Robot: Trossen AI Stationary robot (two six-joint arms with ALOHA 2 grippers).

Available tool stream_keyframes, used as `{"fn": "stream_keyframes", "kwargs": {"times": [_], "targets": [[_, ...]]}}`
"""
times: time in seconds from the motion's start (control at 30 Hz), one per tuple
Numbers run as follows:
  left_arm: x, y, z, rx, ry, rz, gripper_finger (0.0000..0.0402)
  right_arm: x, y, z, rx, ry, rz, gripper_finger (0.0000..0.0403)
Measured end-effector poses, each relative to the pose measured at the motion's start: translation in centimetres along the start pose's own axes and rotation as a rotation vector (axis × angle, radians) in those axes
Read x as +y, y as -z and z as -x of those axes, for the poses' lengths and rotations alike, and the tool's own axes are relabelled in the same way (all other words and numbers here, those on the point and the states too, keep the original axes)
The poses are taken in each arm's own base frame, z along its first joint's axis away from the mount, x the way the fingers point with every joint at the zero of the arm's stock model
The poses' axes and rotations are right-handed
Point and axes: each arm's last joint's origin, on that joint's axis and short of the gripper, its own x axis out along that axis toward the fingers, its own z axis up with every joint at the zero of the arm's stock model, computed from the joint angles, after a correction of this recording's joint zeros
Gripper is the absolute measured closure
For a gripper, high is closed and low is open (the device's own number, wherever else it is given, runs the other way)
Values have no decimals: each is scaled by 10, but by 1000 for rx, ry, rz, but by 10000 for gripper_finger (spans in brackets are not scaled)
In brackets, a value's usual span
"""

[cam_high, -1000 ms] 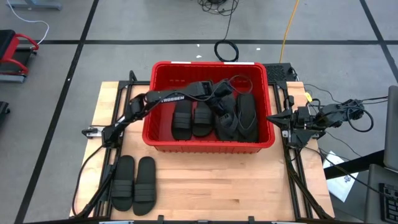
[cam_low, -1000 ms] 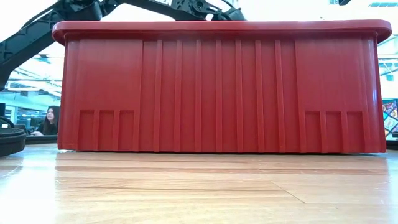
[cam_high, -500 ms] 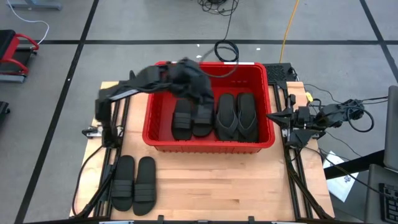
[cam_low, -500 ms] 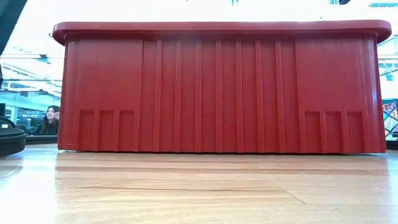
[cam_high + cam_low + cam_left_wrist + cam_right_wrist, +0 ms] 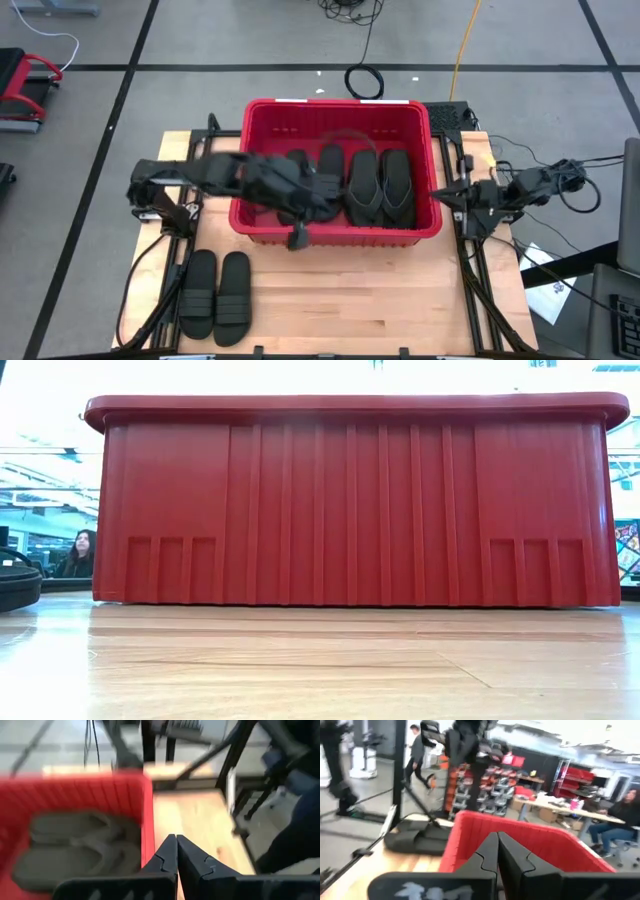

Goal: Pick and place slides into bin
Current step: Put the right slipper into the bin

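Note:
The red bin [image 5: 338, 110] stands mid-table. Two flip-flop slides [image 5: 378, 187] lie flat side by side on its floor at the right. Band-strap slides [image 5: 330, 160] to their left are largely hidden under my left arm. Another pair of band slides [image 5: 217, 293] lies on the table at the near left. My left gripper [image 5: 176, 851] is shut and empty. It hangs high over the bin's near-left part [image 5: 322, 192], aimed toward the table's right side. My right gripper [image 5: 497, 849] waits shut and empty, just outside the bin's right wall [image 5: 452, 195].
Black arm frames run along both side edges of the table [image 5: 330, 320]. Bare wood lies in front of the bin. In the low view the bin wall [image 5: 350, 500] fills the picture. A person [image 5: 78, 555] sits in the room beyond.
My left arm has come up out of the bin's right half, away from the flip-flops. It swung back toward the left and then the near side, and now hangs over the bin's near-left part. The flip-flops, heaped under the gripper before, now lie flat side by side.

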Motion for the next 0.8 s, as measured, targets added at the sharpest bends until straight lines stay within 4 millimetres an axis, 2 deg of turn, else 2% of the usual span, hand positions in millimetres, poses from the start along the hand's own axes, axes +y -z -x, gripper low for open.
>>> {"fn": "stream_keyframes", "kwargs": {"times": [0.07, 0.17, 0.23, 0.3, 0.4, 0.53, 0.7, 0.8], "targets": [[3, 22, -23, 16, 3, 37, 400, 4, 1, -8, 28, -6, 9, 403], [9, 55, -47, -88, 63, 100, 401, 8, -7, -19, 5, -2, 1, 403], [10, 74, -50, -204, 94, 136, 401, 10, -16, -26, -9, 0, -5, 403], [9, 95, -45, -298, 112, 156, 401, 13, -27, -35, -5, 0, -3, 403], [4, 123, -20, -379, 101, 174, 401, 19, -45, -56, 18, -4, 16, 403], [-4, 154, 31, -408, 118, 191, 401, 35, -70, -97, 58, -13, 39, 403], [0, 176, 102, -526, 96, 207, 401, 60, -102, -154, 63, -67, 46, 403], [8, 188, 136, -574, 16, 238, 401, 74, -109, -188, 142, -140, 43, 403]]}}
